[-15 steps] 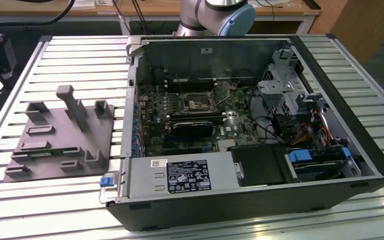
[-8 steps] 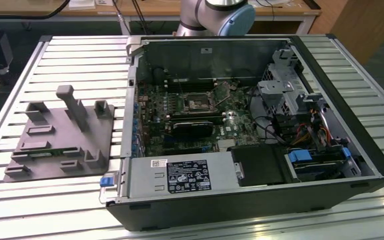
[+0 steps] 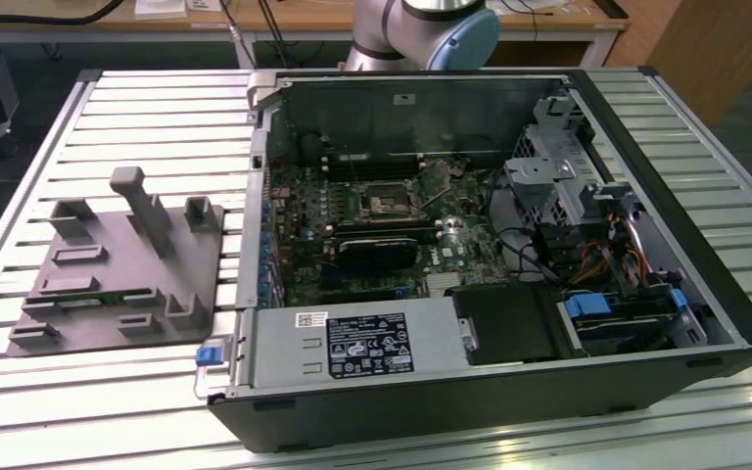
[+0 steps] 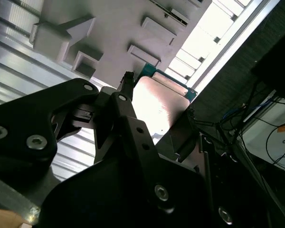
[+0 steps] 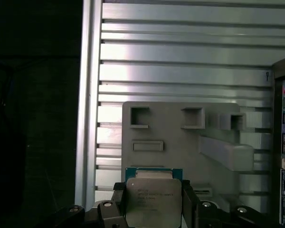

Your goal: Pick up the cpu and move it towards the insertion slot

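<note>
In both wrist views my gripper (image 5: 153, 209) is shut on the cpu (image 5: 153, 199), a flat square chip with a silver-grey metal top and a green edge. Black fingers (image 5: 118, 205) press on its two opposite sides. The cpu (image 4: 159, 102) hangs high above the table, off to the left of the grey fixture (image 5: 180, 137) in the exterior view, clear of its blocks and pockets. In the exterior view the insertion slot (image 3: 387, 204) is a square socket with a metal frame and a dark centre, on the motherboard inside the open computer case.
The grey fixture (image 3: 115, 274) lies on the slatted aluminium table (image 3: 154, 117) at the exterior view's left, with upright posts rising from it. The open computer case (image 3: 481, 255) fills the middle and right, its walls standing around the motherboard. A black heatsink (image 3: 376, 247) sits below the socket.
</note>
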`<state>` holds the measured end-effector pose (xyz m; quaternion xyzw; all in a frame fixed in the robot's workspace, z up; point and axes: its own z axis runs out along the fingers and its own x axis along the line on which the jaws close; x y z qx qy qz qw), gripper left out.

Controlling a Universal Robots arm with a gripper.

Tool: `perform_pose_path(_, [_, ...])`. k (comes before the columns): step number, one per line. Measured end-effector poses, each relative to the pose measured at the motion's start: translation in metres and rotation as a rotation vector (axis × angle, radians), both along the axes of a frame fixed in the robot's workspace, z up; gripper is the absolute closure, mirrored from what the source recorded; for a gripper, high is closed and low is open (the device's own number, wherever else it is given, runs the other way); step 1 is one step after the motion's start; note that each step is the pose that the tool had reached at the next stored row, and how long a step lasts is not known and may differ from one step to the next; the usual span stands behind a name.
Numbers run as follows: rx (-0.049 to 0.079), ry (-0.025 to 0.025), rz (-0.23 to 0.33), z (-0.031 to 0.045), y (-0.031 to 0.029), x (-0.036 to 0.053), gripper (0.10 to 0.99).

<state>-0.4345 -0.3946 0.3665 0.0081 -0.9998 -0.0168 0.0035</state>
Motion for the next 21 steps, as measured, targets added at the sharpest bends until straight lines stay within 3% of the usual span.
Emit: perform_pose_path(21, [0.000,-0.0001,0.000,0.0236,0.0000,0.0000,0.541])
